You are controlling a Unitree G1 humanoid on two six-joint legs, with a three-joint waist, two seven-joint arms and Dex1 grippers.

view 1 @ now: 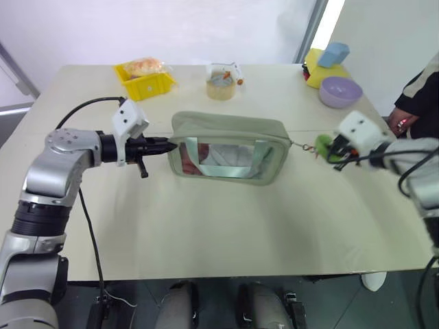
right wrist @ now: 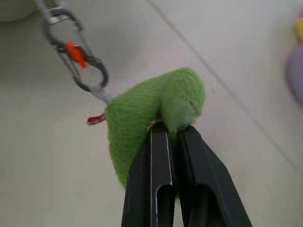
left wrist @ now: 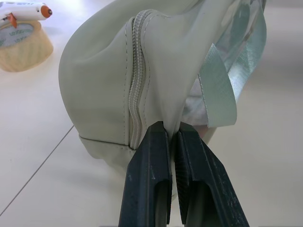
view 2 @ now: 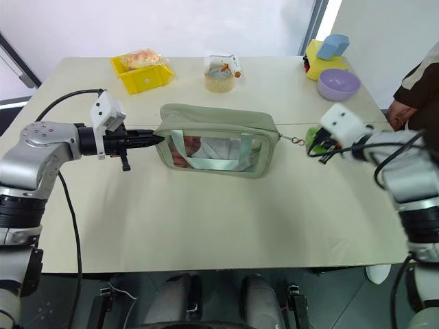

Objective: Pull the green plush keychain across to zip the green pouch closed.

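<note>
Green pouch (view 1: 226, 147) mid-table. Left gripper (left wrist: 171, 134) pinches pouch end fabric by zipper, anchoring it against pull. Right gripper (right wrist: 171, 127) clamped on green plush keychain (right wrist: 142, 127), just off pouch's opposite end, chain taut; zip looks closed.

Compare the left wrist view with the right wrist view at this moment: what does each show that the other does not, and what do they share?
Left wrist view alone: the left gripper shut on the end fabric of the green pouch, beside its closed zipper, with a tape roll on the table behind.

Right wrist view alone: the right gripper shut on the green plush keychain, whose metal clip leads away from the plush.

Shared: a pair of black fingers pinched shut on something green over the pale table.
</note>
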